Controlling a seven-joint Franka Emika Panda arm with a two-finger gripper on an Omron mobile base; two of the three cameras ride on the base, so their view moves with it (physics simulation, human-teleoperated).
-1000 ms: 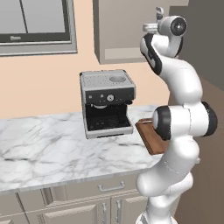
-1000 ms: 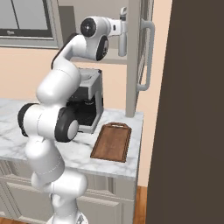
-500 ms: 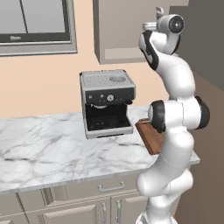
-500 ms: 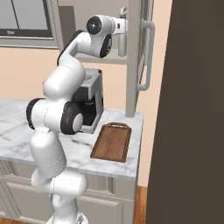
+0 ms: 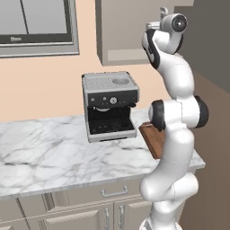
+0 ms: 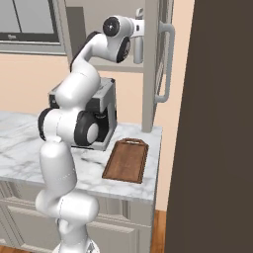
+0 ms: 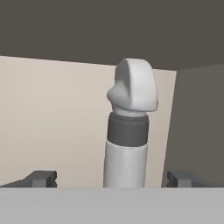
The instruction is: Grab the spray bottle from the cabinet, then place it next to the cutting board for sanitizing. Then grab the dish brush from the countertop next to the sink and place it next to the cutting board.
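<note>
The gripper (image 7: 111, 179) is fully spread and holds nothing. In the hand view its two dark fingertips (image 7: 41, 178) stand one on each side of the spray bottle (image 7: 127, 135), clear of it on both sides.

**Location of the item.** The spray bottle stands upright inside the cabinet (image 5: 123, 31), in front of the pale back wall. In the right base view it appears as a pale upright shape (image 6: 139, 37) just ahead of the hand, beside the open cabinet door (image 6: 159, 59). The shelf it rests on is hidden below the frame edge.

**Handling.**
- Weight: probably light; the body is slim and looks like plastic.
- Stiffness: rigid enough for a firm pinch, though a thin wall may flex.
- Surface: smooth and rounded, so it can slip or rotate between flat pads.
- Stability: tall and narrow; a push from one finger alone can tip it.

**Where to take hold.** Grip the straight cylindrical body below the dark collar (image 7: 128, 130), with the jaws centred on it. Avoid the nozzle head (image 7: 133, 87); it is irregular and tapered.

**Count.**
- Spray bottle: one.
- Cutting board (image 6: 126, 160): one, flat on the countertop (image 5: 49, 152) beside the coffee machine (image 5: 110, 105).
- Coffee machine: one.
</note>
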